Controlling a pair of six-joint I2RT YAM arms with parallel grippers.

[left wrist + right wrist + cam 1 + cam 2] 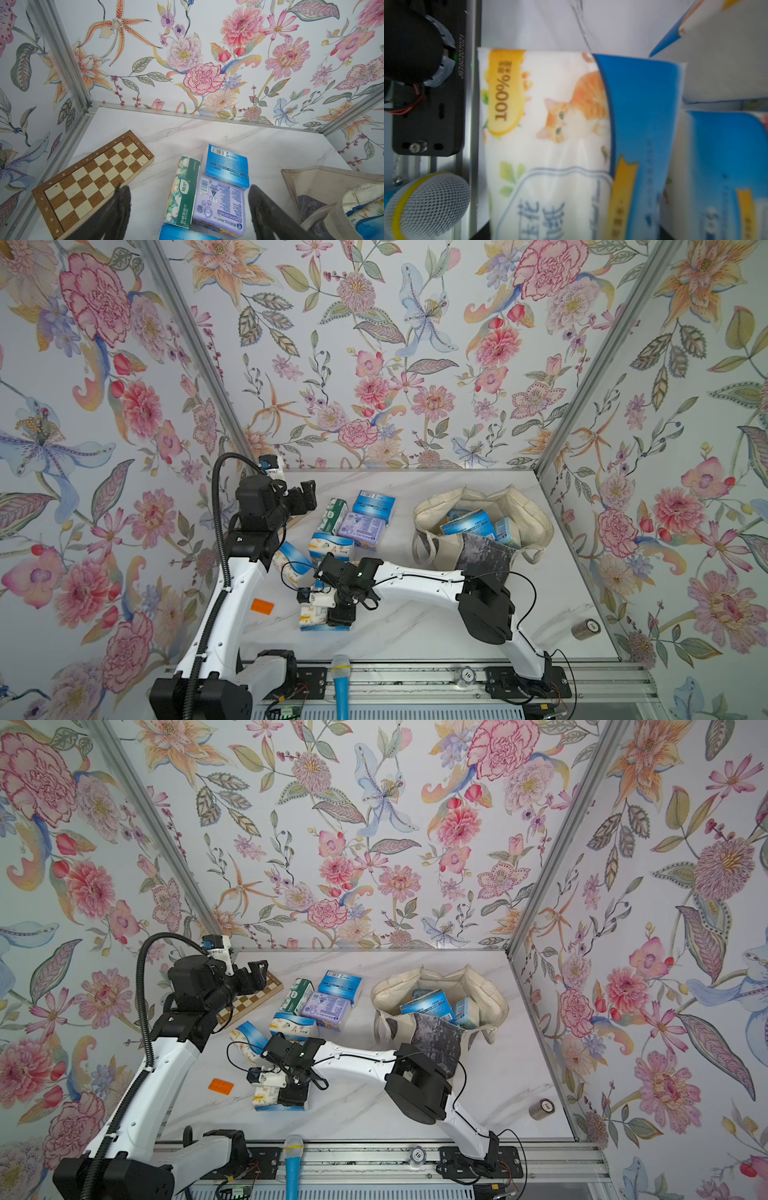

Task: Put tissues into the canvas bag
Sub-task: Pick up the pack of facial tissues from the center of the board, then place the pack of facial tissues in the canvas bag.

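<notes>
A robot test cell of the lab kind; floral wallpaper panels (pixel 374 344) sit framed by bare aluminium posts (pixel 203 360) around a marble-look tabletop (pixel 415 635); two white-and-black arms (pixel 415 578) are bolted to a slotted aluminium rail (pixel 395 680) along the front edge; black cable conduit (pixel 215 522) runs exposed.

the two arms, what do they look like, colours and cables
Both have white curved links and black joint housings. The left arm carries a ribbed black hose; the right arm has thin black wires looping loose.
</notes>
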